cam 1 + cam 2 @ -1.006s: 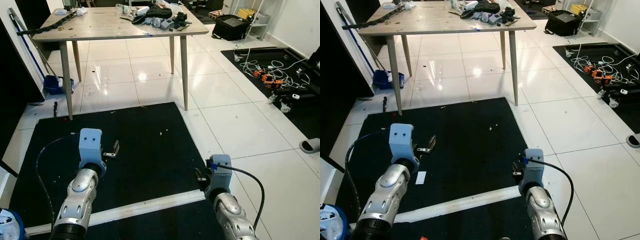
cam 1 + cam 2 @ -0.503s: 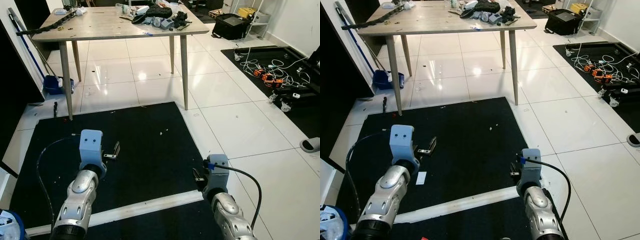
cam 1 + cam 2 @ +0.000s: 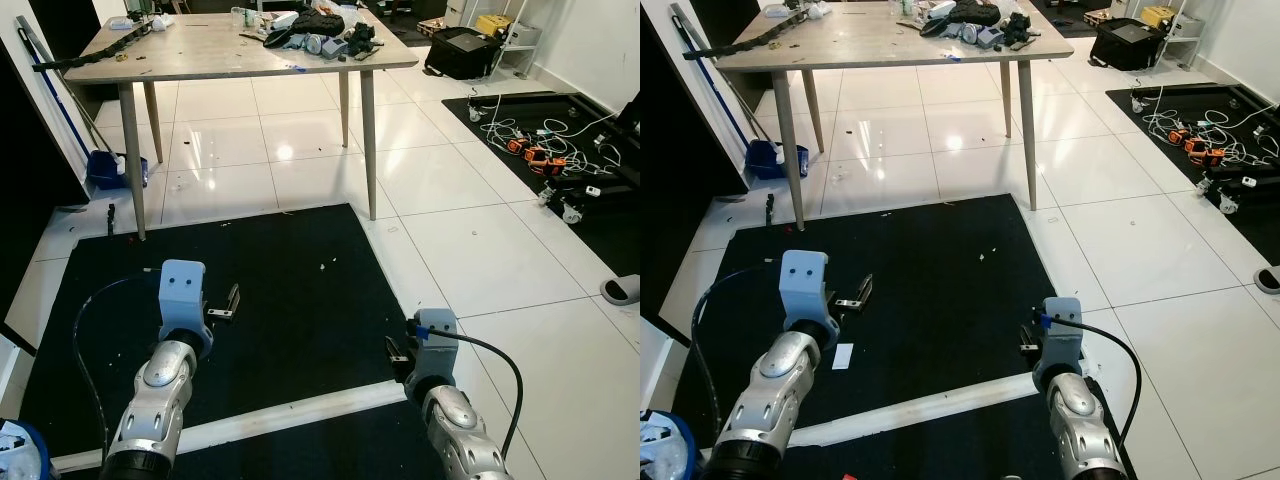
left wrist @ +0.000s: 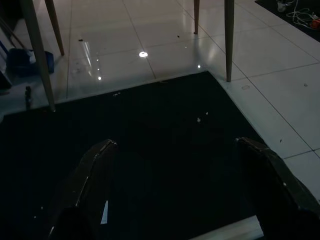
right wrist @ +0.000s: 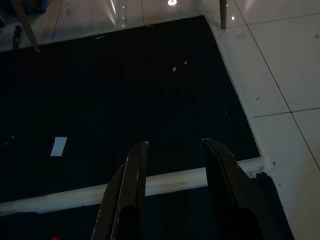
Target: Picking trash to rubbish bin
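Almost nothing is being shifted since a second ago. Left gripper (image 4: 175,185) is being held wide open, empty, lower left over the black mat (image 3: 290,270). Right gripper (image 5: 175,170) is being kept part open, empty, lower centre. Paper scrap (image 3: 842,356) is lying lower left; table (image 3: 200,50) is seen at top.

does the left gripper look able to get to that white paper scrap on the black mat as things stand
Probably yes. The white paper scrap lies flat on the black mat far below the left gripper, whose fingers stand open and empty, and nothing sits between them; it would only need to lower.
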Available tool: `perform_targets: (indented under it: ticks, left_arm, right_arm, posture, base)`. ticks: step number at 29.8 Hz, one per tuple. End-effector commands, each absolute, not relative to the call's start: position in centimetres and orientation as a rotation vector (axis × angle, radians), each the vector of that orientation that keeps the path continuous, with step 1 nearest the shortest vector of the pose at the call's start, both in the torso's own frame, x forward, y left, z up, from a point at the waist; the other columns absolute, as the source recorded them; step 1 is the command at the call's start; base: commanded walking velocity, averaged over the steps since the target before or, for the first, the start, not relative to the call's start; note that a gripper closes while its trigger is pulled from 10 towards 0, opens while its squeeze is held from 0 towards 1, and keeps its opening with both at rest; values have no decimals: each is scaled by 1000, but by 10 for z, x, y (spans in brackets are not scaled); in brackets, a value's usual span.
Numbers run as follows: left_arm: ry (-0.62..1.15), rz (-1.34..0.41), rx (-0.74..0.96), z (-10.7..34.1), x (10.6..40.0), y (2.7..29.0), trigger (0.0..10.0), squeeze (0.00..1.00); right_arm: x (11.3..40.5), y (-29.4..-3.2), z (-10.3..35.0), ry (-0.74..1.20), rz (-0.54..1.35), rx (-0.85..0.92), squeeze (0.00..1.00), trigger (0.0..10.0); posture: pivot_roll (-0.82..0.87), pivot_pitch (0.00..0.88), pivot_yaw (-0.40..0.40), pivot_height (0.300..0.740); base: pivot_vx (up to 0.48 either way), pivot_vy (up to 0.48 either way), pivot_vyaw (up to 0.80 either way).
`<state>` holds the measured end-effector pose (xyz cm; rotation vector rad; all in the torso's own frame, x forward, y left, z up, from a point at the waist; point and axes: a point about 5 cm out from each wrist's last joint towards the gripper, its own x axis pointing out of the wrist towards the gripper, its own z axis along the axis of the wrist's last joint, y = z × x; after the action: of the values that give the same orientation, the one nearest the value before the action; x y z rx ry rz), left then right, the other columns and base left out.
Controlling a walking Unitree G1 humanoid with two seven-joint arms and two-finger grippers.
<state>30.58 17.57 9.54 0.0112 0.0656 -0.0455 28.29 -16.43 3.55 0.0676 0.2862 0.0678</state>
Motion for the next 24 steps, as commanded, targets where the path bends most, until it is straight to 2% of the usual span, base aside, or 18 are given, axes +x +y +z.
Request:
perform_targets:
  ticks: [1, 24]
  left_arm:
    - [73, -47, 38, 93, 304, 178, 10000, 0]
    - [69, -50, 33, 95, 305, 175, 10000, 0]
  right_arm:
    - [279, -165, 33, 293, 59, 77, 0, 10000]
    - [283, -163, 37, 286, 48, 81, 0, 10000]
  posture:
    - [27, 111, 52, 740]
    - [27, 120, 52, 740]
  base:
    - [277, 0, 0]
    - [300, 0, 0]
